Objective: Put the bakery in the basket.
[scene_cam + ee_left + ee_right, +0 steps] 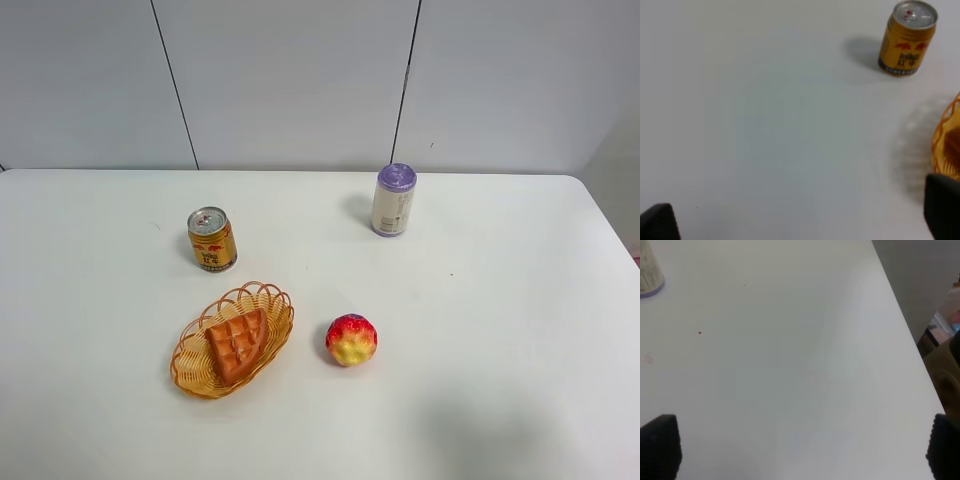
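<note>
The bakery (237, 343), an orange-brown waffle wedge with a grid top, lies inside the oval wicker basket (265, 292) at the table's front left. In the left wrist view the basket's rim (941, 134) and a brown bit of the waffle (954, 146) show at the picture's edge. Neither arm shows in the exterior high view. My left gripper (800, 220) is open and empty over bare table, apart from the basket. My right gripper (802, 450) is open and empty over bare table near the table's right edge.
A gold drink can (212, 239) stands behind the basket and shows in the left wrist view (907, 37). A round red-yellow fruit (351, 339) lies right of the basket. A white can with a purple lid (394, 199) stands at the back, also in the right wrist view (647, 275).
</note>
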`<state>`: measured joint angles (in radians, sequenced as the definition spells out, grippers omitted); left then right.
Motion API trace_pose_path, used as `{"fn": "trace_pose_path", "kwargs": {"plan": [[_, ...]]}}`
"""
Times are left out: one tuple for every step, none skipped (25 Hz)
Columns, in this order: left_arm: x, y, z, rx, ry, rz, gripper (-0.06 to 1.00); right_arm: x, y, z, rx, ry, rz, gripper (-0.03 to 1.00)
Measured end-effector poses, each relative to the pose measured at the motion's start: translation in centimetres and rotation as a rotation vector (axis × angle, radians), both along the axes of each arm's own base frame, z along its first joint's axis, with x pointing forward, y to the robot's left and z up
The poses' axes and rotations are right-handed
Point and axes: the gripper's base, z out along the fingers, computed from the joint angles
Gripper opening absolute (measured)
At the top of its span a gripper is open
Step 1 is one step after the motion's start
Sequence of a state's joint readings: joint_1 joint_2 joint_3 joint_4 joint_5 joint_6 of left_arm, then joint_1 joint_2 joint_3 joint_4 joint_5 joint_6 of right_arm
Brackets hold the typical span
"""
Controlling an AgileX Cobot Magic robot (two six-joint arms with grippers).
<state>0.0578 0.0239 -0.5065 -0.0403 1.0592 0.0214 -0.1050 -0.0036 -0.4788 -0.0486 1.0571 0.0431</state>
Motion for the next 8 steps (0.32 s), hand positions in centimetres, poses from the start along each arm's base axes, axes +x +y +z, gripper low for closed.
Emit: {"fn": "trace_pose_path", "kwargs": {"plan": [[-0.16,0.03,0.0,-0.001,-0.01,0.001,0.99,0.0,0.0,0.0,0.0,0.0,0.0,0.99],[-0.29,0.07,0.01,0.0,-0.02,0.003,0.99,0.0,0.0,0.0,0.0,0.0,0.0,0.99],[-0.4,0.1,0.01,-0.005,-0.028,0.009,0.99,0.0,0.0,0.0,0.0,0.0,0.0,0.99],[-0.42,0.13,0.01,-0.002,-0.029,0.011,0.99,0.0,0.0,0.0,0.0,0.0,0.0,0.99],[-0.43,0.15,0.01,-0.004,-0.031,0.015,0.99,0.0,0.0,0.0,0.0,0.0,0.0,0.99],[-0.45,0.16,0.01,-0.005,-0.032,0.016,0.99,0.0,0.0,0.0,0.0,0.0,0.0,0.99],[-0.46,0.16,0.01,-0.007,-0.033,0.016,0.99,0.0,0.0,0.0,0.0,0.0,0.0,0.99],[-0.46,0.16,0.01,-0.008,-0.033,0.017,0.99,0.0,0.0,0.0,0.0,0.0,0.0,0.99]]}}
